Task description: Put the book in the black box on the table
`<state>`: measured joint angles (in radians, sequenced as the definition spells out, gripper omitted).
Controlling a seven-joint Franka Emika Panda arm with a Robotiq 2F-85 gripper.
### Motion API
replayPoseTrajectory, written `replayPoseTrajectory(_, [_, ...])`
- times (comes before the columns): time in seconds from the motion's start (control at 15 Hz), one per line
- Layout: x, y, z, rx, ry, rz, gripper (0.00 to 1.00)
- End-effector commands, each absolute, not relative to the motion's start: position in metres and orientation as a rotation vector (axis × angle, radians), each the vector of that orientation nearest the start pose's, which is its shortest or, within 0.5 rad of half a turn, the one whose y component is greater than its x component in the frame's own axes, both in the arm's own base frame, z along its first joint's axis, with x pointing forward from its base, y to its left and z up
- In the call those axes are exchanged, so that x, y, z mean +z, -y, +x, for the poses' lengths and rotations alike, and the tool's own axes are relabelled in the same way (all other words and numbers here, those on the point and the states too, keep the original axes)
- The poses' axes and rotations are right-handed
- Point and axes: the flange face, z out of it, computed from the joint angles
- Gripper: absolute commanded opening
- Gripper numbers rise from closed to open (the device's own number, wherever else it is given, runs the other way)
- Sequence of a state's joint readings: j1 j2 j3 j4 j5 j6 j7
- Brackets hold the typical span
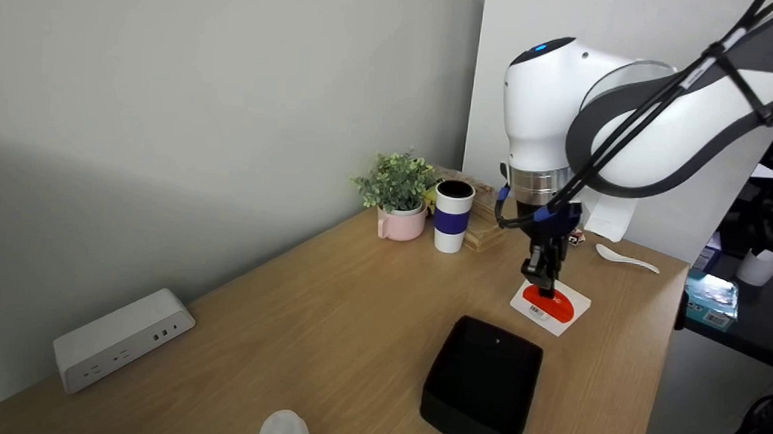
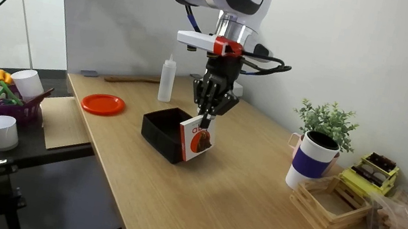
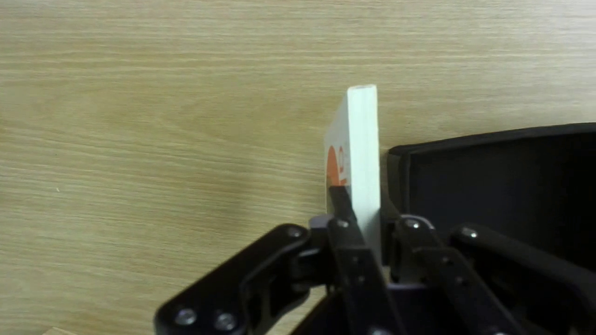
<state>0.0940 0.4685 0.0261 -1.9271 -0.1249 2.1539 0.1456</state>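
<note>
The small white and red-orange book (image 1: 560, 316) is gripped on edge between the fingers of my gripper (image 1: 546, 290). In an exterior view the book (image 2: 195, 138) hangs upright and slightly tilted below the gripper (image 2: 205, 122). In the wrist view the gripper (image 3: 365, 214) is shut on the book (image 3: 363, 135), whose white edge faces the camera. The open black box (image 1: 464, 426) stands on the wooden table (image 1: 354, 309). The book is beside one end of the box (image 2: 157, 140), outside it; the box's rim (image 3: 493, 138) shows just right of the book. Whether they touch is unclear.
A white-and-blue cup (image 2: 307, 162), potted plant (image 1: 396, 184) and wooden crate (image 2: 323, 211) stand along the wall. A squeeze bottle (image 2: 167, 80) and red plate (image 2: 103, 104) are beyond the box. A white power device (image 1: 121, 338) lies by the wall. A white spoon (image 1: 625, 258) is near the edge.
</note>
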Motion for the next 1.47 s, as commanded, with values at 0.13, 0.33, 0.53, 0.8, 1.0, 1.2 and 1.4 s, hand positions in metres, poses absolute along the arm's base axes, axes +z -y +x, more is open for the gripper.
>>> replayPoseTrajectory(0.13, [0.209, -0.077, 0.616, 0.46, 0.193, -3.118, 0.04])
replayPoseTrajectory(0.33, [0.204, -0.081, 0.622, 0.5, 0.208, -3.094, 0.04])
replayPoseTrajectory(0.53, [0.202, -0.081, 0.624, 0.541, 0.132, -3.094, 0.04])
replayPoseTrajectory(0.8, [0.201, -0.073, 0.626, 0.552, 0.027, -3.088, 0.04])
replayPoseTrajectory(1.0, [0.201, -0.065, 0.623, 0.543, -0.087, -3.102, 0.04])
replayPoseTrajectory(1.2, [0.203, -0.049, 0.62, 0.54, -0.253, -3.13, 0.04])
replayPoseTrajectory(1.4, [0.201, -0.04, 0.624, 0.55, -0.326, -3.126, 0.04])
